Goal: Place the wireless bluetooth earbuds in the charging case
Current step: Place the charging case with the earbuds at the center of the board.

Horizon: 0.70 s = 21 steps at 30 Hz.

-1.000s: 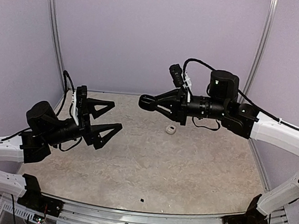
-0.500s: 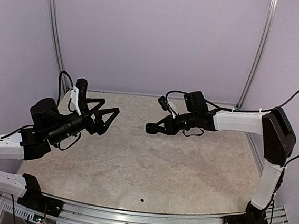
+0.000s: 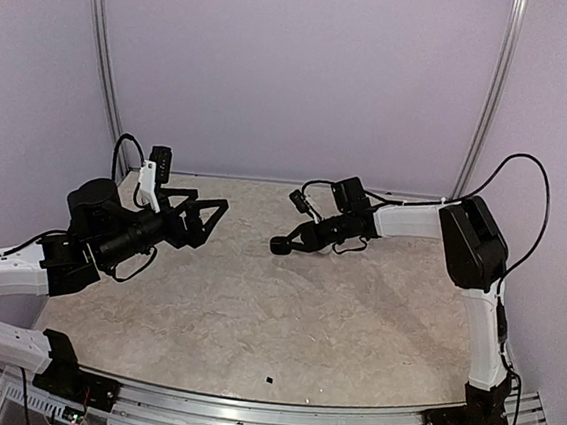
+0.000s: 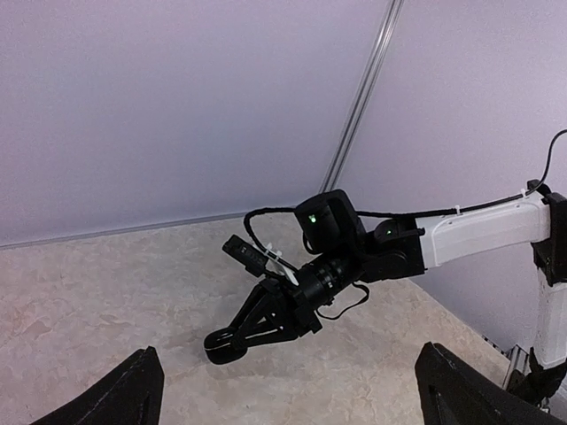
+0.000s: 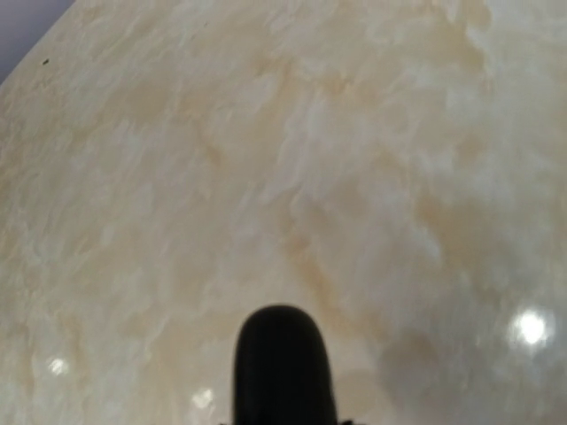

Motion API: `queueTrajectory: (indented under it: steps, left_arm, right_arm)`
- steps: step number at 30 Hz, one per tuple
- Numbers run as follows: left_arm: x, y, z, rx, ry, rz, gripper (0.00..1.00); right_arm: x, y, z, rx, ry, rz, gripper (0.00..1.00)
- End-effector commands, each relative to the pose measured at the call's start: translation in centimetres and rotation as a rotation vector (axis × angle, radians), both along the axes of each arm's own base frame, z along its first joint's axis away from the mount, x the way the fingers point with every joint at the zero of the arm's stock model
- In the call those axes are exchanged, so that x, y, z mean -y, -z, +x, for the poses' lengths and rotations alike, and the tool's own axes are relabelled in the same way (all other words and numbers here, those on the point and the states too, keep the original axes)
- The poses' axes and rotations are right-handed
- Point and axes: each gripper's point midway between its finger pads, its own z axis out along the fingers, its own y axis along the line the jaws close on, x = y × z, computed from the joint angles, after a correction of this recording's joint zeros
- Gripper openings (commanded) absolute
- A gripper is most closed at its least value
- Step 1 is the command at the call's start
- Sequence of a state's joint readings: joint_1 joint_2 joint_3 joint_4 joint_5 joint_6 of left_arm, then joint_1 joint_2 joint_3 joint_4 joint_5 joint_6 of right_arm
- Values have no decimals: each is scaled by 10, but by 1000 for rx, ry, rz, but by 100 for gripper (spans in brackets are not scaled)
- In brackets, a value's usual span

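My right gripper [image 3: 280, 244] is shut on a small black rounded thing and hangs low over the tan marbled table, left of the back middle, with its tip pointing down-left. In the left wrist view the same right gripper [image 4: 226, 345] shows the black thing held between its tips. The right wrist view shows the held thing [image 5: 282, 354] as one dark rounded shape over bare table. My left gripper [image 3: 207, 223] is open and empty at the left, aimed at the right gripper, and only the left gripper [image 4: 285, 376] finger ends show in its own view. No earbuds show.
A tiny dark speck [image 3: 268, 381] lies near the front edge, too small to identify. Lilac walls close in the back and sides, with metal posts [image 3: 102, 64] in the corners. A metal rail [image 3: 273, 421] runs along the front edge between the arm bases.
The right arm has stretched out and lowered its shut gripper toward the table. A small white thing seen a second ago is now hidden behind it. The left gripper moved slightly back.
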<state>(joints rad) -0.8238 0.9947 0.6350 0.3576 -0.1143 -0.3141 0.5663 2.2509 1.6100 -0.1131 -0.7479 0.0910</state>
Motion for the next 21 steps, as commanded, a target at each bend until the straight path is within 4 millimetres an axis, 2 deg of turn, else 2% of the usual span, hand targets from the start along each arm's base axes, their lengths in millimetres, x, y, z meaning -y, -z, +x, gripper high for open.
queueTrajectory:
  steps: [1,9,12,14,17,21]
  left_arm:
    - [-5,-3,5,-18,-29,-10,99]
    - [-6,9,18,-83,-66,22,99]
    - [-7,10,19,-84,-74,17,99]
    - [-9,11,22,-91,-82,18,99]
    - [-12,11,27,-116,-93,18,99]
    - [-10,18,35,-161,-95,29,99]
  right_arm:
    - [-7,15,7,-32,-34,2,17]
    - [-7,36,24,-23,-2,-38,23]
    - [-5,38,28,-4,12,-60,34]
    - [-4,34,30,10,21,-69,41]
    - [-2,25,36,41,35,-79,57]
    - [-1,3,43,93,54,-93,66]
